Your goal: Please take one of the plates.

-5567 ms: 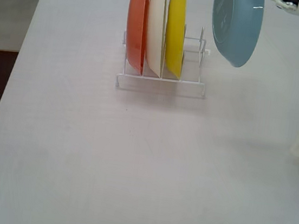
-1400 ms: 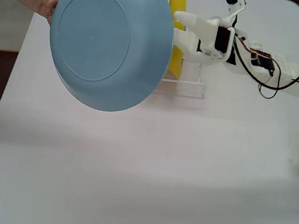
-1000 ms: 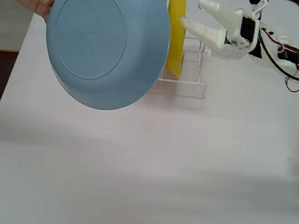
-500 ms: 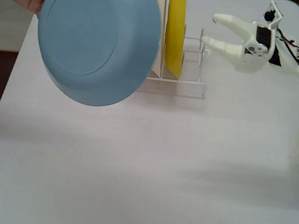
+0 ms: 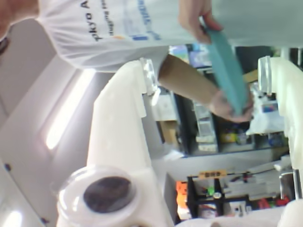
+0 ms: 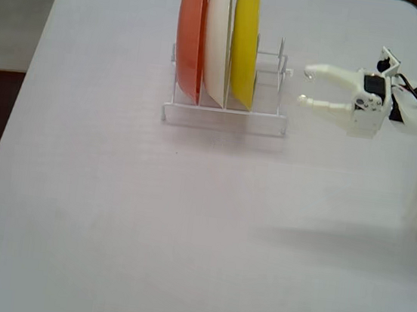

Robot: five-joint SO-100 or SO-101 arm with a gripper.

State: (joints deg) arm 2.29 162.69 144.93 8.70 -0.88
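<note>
While a hand point(image 5: 232, 106) held the plate point(image 5: 227, 66) edge-on beyond the empty, spread fingers point(image 6: 308, 73), it looked stiff, light and glossy (likely slippery); the rim seemed the best hold.

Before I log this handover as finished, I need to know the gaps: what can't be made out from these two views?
- Light blue plate: seen only edge-on in the wrist view, held by a person's hands; its face is hidden. In the fixed view it is out of frame.
- Person: head cut off by the wrist view's edge.
- Gripper: open and empty in the fixed view; in the wrist view its fingers are clear and their tips are in view.
- White plate: mostly hidden between the orange-red plate and the yellow plate.
</note>
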